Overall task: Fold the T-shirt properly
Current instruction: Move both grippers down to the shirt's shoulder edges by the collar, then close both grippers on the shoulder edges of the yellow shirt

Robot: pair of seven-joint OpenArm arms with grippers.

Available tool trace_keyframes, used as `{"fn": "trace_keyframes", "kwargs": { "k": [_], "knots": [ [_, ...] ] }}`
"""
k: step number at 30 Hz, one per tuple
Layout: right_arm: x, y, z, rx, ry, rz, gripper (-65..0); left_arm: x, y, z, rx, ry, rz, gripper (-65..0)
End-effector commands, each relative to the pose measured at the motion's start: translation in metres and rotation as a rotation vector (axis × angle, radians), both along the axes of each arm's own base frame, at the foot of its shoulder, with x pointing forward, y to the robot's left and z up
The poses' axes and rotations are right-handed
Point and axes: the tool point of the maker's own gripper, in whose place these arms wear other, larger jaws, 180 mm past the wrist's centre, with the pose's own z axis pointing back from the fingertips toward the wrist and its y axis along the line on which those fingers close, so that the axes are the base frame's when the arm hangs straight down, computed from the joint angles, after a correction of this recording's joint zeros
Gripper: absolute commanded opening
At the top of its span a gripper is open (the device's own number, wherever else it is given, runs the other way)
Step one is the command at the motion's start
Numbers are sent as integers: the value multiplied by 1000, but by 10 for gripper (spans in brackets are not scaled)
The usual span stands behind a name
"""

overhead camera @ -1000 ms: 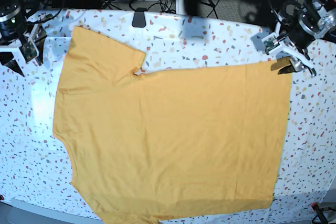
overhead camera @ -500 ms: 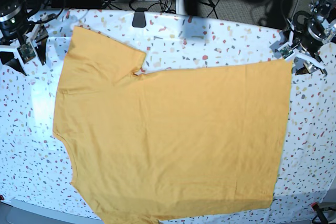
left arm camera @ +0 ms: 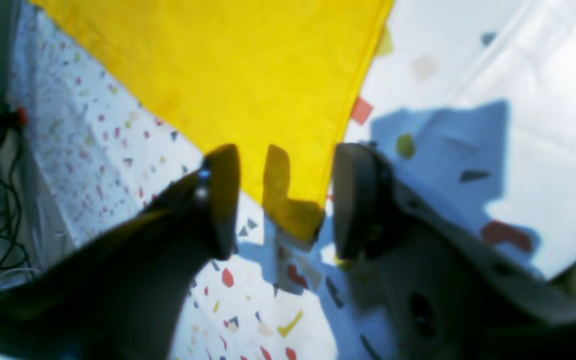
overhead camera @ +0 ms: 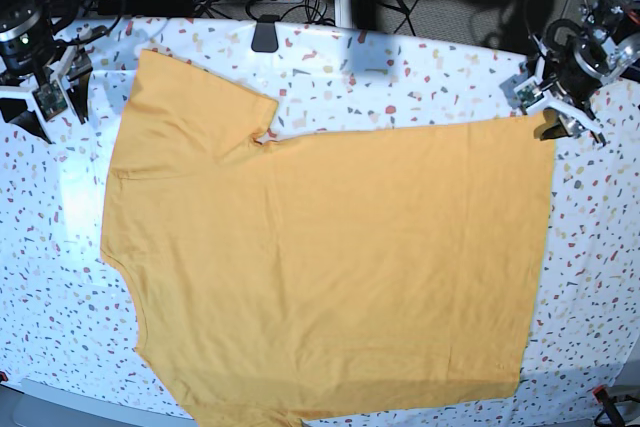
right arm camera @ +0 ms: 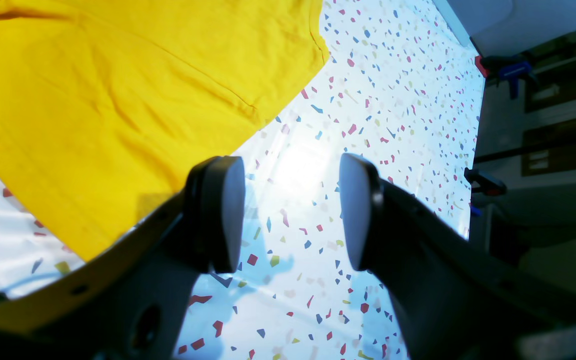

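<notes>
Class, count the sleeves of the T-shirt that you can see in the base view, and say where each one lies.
1. A single sleeve of the T-shirt lies flat at the upper left, near the table's far edge. The other sleeve may be cut off at the picture's bottom edge.

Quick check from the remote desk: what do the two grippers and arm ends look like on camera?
Both the left gripper and the right gripper have two dark, rounded, paddle-like fingers. In the base view, the arm ends are black and silver with white brackets; small circuit boards and black cables sit beside them.
</notes>
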Motion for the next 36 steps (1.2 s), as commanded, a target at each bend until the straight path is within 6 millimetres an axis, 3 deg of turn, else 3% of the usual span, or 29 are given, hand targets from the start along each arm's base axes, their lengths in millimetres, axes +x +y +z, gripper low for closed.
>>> {"fn": "trace_keyframes", "kwargs": {
  "k": [1,5,7,11,16,17,19,21,26,32,36],
  "knots": [
    [2,7,5,1,-5,41,-344,5,5,7,29,-24,-15,-430],
    [-28,48,-31,15,223,301,-344,5,7,7,59,-29,-28,-570],
    [-39,59,-41,-7,276,379,-344,5,6,7,54,-32,-32,-650],
    [-47,65,-55,-94,311,426,-344,5,4,8,46,-36,-39,-650],
    [-51,85,-64,-57,318,471,-344,4,9,5,64,-23,-23,-650],
    [-51,90,-64,-49,317,481,-344,3,11,4,76,-16,-12,-634],
    [-50,97,-66,-36,314,498,-344,3,15,3,93,-8,3,-452],
    [-48,103,-66,-27,308,512,-344,3,15,3,93,-9,2,-356],
    [-47,113,-66,-11,301,534,-344,-2,15,0,92,5,0,-354],
    [-44,113,-65,-14,293,534,-344,-34,18,-17,101,107,-42,-358],
    [-42,114,-64,-11,286,535,-344,-29,11,-12,74,83,-68,-359]
  ]
}}
